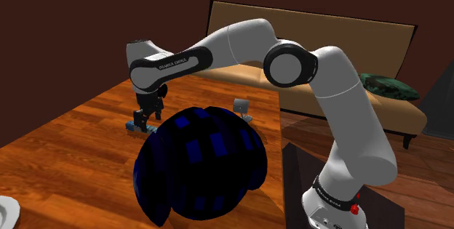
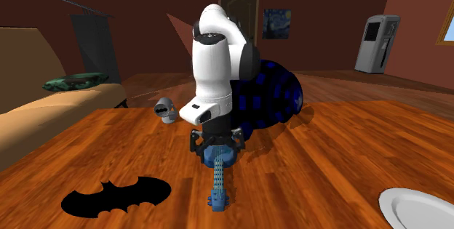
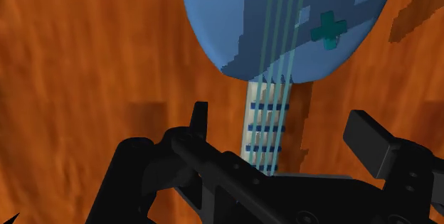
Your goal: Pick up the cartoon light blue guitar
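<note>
Apart, fingers [image 3: 370, 141] flank guitar [image 3: 284, 23] (untouched); table [image 3: 85, 59] open beyond

The shoulder camera sits to the side of the arm [image 1: 342, 97] and looks down over the worktop [image 1: 65, 155]. The second camera sits low across the worktop, close, facing the arm. The wrist camera looks down, very close. All three see the guitar [image 3: 284, 30].

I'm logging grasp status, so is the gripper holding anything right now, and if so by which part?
Nothing is held. The open fingers straddle the neck of the light blue guitar without touching it.
</note>
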